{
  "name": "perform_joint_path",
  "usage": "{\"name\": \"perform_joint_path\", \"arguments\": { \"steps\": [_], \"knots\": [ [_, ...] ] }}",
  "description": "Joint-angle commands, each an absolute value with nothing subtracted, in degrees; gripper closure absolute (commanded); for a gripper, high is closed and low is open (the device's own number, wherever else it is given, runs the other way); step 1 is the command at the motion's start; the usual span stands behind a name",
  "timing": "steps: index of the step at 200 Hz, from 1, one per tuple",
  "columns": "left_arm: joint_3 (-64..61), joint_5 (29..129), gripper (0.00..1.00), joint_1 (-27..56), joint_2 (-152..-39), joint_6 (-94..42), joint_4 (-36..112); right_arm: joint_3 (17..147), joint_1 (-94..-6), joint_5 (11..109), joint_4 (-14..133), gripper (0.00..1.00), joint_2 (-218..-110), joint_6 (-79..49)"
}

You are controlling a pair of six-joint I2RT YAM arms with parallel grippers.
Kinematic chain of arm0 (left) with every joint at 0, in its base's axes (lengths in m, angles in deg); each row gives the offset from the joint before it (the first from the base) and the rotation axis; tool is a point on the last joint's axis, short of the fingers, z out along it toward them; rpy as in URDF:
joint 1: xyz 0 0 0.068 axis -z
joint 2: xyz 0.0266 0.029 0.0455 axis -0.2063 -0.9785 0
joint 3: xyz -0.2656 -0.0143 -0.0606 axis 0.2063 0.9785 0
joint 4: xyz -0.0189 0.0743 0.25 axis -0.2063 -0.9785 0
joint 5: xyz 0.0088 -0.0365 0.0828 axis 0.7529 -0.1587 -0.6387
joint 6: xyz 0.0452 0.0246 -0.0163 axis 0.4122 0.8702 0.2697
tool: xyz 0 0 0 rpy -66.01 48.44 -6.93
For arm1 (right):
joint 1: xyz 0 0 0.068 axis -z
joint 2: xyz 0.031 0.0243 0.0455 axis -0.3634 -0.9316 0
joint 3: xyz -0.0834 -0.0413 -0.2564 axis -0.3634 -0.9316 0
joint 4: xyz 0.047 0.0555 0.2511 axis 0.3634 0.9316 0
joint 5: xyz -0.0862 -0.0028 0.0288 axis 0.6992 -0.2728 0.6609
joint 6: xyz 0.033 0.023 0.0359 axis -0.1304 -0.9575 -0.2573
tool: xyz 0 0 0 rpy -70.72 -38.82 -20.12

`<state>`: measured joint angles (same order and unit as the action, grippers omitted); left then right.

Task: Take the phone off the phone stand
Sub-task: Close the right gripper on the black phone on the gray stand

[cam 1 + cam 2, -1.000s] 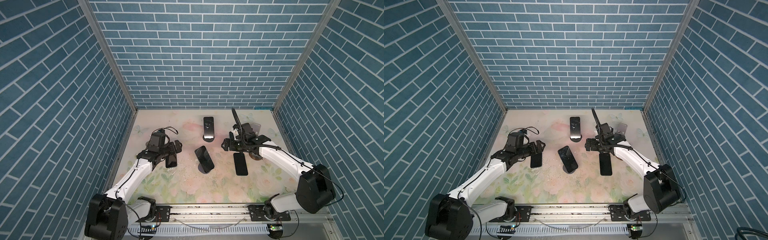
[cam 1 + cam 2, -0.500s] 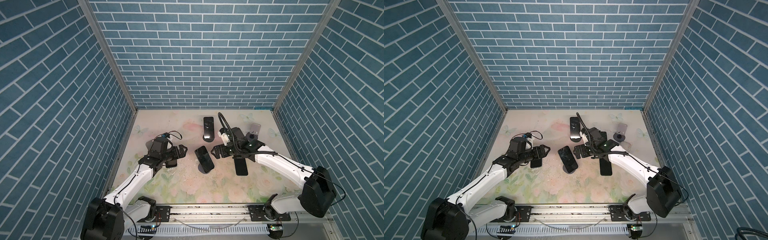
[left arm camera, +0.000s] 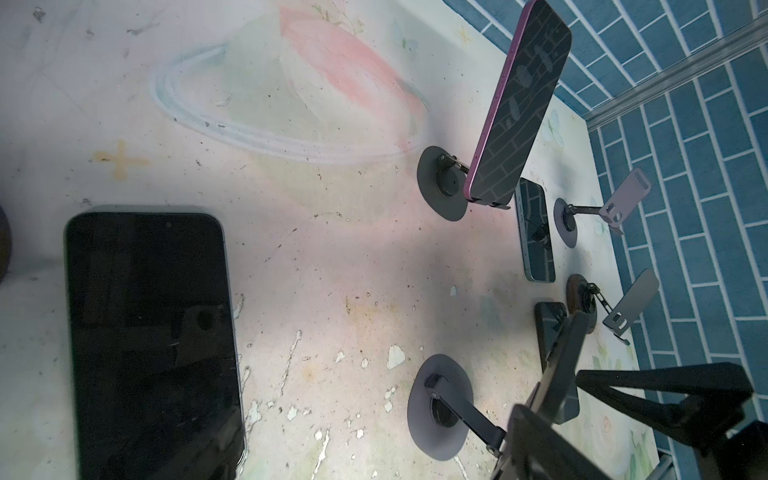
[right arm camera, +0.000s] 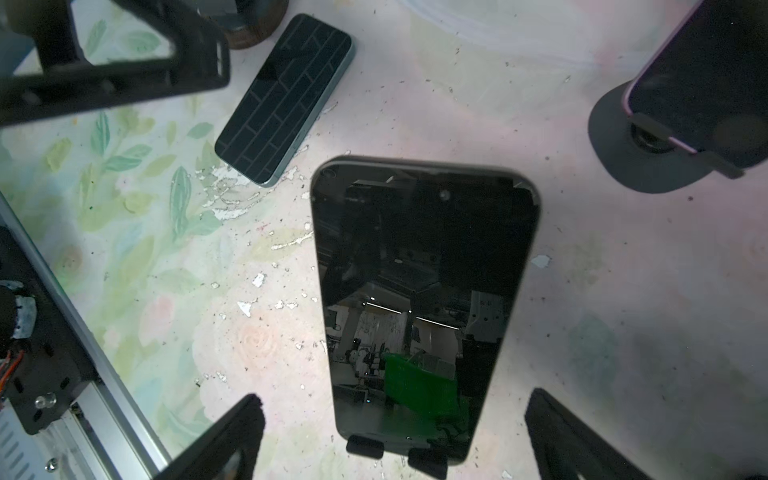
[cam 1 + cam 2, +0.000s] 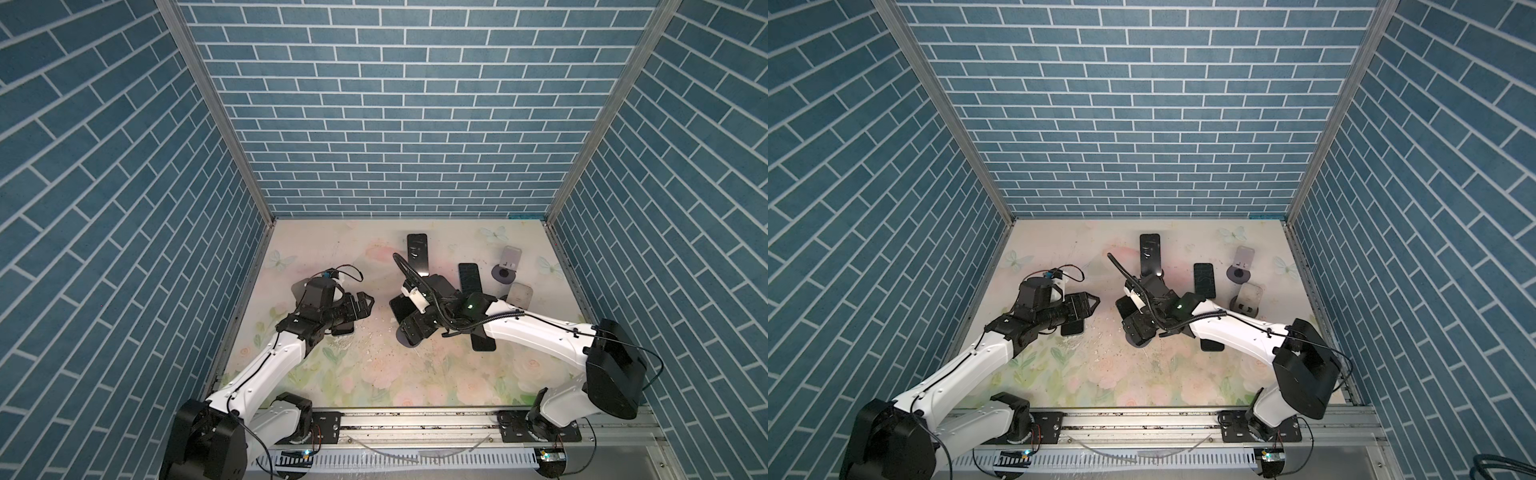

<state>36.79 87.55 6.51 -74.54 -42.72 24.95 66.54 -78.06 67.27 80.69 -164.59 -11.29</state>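
Phone (image 4: 424, 299): glossy black slab, rounded corners, leaning on phone stand (image 3: 424, 424), round grey base, mid-table. Right gripper (image 4: 392, 399): released, black fingers (image 4: 232, 432) spread either side, not touching. Left gripper (image 5: 362, 305): released, left, above flat dark phone (image 3: 149, 340).

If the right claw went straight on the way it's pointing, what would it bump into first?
Most likely the dark phone propped on its stand: it sits straight ahead of the open right claw, though depth is unclear.
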Motion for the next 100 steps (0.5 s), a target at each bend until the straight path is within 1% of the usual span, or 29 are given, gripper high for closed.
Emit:
{"name": "perform_joint_path", "arguments": {
  "steps": [1,69,100],
  "knots": [
    [37.45,87.06,0.0,6.82,-74.08,-42.91,24.81,69.98,-79.45,69.21,77.75,0.01,-166.61,-8.28],
    [37.32,86.77,0.0,6.82,-75.04,-42.66,25.09,71.33,-81.92,74.79,75.72,0.01,-171.39,-8.72],
    [37.28,87.06,0.0,6.82,-75.89,-42.75,25.75,71.25,-82.2,75.99,75.39,0.05,-171.95,-8.72]
  ]
}}
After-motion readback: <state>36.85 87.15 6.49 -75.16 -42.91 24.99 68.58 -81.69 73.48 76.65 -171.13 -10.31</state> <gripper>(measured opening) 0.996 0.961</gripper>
